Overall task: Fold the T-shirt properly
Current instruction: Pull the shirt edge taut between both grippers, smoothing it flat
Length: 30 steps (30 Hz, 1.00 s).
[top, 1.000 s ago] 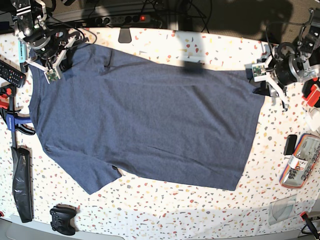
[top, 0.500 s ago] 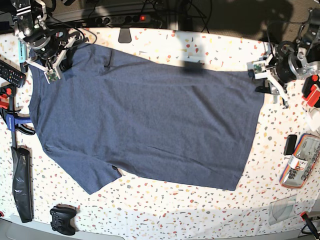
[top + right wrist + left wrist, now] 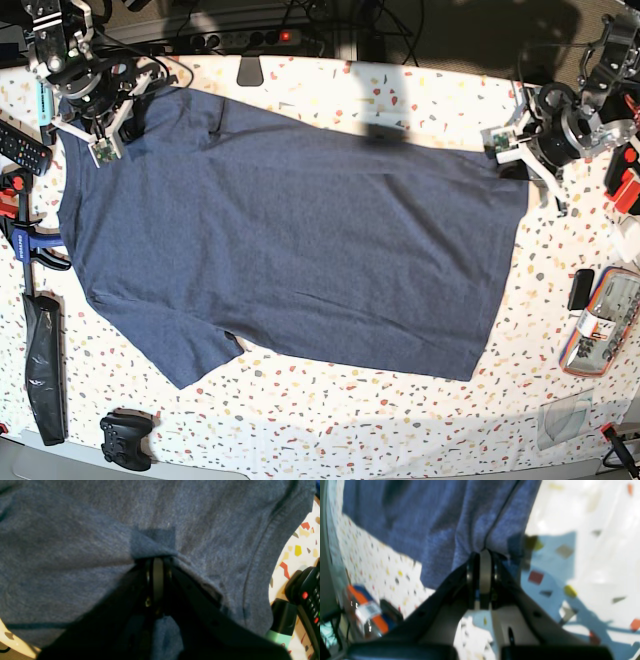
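Observation:
The T-shirt (image 3: 290,240) lies spread flat on the speckled table, navy blue, plain side up, no lettering showing. My left gripper (image 3: 514,164) is at the shirt's far right corner. In the left wrist view it (image 3: 482,555) is shut on the hem edge of the T-shirt (image 3: 440,517), which bunches at the tips. My right gripper (image 3: 128,124) is at the shirt's far left corner by the sleeve. In the right wrist view it (image 3: 157,558) is shut on a pinched fold of the T-shirt (image 3: 75,542).
A remote control (image 3: 20,146), a green highlighter (image 3: 278,625), a red-and-blue clamp (image 3: 22,220) and a black pouch (image 3: 45,365) lie along the left edge. A game controller (image 3: 125,440) sits at the front left. An orange pencil case (image 3: 600,322) lies at the right.
My left gripper has moved a little toward the table's back and to the left, and has just closed on the hem corner. The right arm and the shirt's body have not moved.

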Available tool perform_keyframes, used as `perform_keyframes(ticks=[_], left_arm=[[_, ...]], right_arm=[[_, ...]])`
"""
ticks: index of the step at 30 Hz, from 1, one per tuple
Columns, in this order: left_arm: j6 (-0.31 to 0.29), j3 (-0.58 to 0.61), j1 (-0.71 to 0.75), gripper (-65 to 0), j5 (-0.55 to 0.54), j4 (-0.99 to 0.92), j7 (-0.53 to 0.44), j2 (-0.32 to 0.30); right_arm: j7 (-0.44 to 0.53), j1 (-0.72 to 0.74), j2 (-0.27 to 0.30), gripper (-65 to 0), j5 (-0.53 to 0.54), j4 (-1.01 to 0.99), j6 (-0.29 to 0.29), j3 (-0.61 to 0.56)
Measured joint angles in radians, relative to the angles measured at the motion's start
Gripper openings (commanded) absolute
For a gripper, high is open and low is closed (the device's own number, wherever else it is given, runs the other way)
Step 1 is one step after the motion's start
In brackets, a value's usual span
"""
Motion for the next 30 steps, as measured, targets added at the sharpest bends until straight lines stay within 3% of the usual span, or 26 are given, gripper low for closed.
perform_keyframes(ticks=[4, 7, 9, 12, 16, 18, 30], left_arm=[[-0.014, 0.002, 0.006, -65.0, -0.169, 0.073, 0.087, -0.087], [0.027, 0.003, 0.013, -65.0, -0.324, 0.14, 0.094, -0.168], [0.042, 0.0, 0.005, -65.0, -0.371, 0.185, 0.131, -0.192], [0.071, 0.0, 0.007, -65.0, -0.372, 0.204, 0.149, -0.19], [0.207, 0.002, 0.009, -65.0, -0.374, 0.205, 0.144, -0.17], [0.246, 0.002, 0.006, -65.0, -0.372, 0.204, 0.145, -0.165], [0.259, 0.005, -0.098, -65.0, -0.373, -0.01, 0.083, -0.057]], right_arm=[[0.0, 0.0, 0.0, -65.0, 0.0, 0.0, 0.0, 0.0], [0.0, 0.0, 0.0, -65.0, 0.0, 0.0, 0.0, 0.0], [0.0, 0.0, 0.0, -65.0, 0.0, 0.0, 0.0, 0.0], [0.0, 0.0, 0.0, -65.0, 0.0, 0.0, 0.0, 0.0], [0.0, 0.0, 0.0, -65.0, 0.003, 0.0, 0.0, 0.0], [0.0, 0.0, 0.0, -65.0, 0.003, 0.0, 0.0, 0.0], [-0.008, 0.0, 0.0, -65.0, 0.005, 0.0, 0.0, 0.0]])
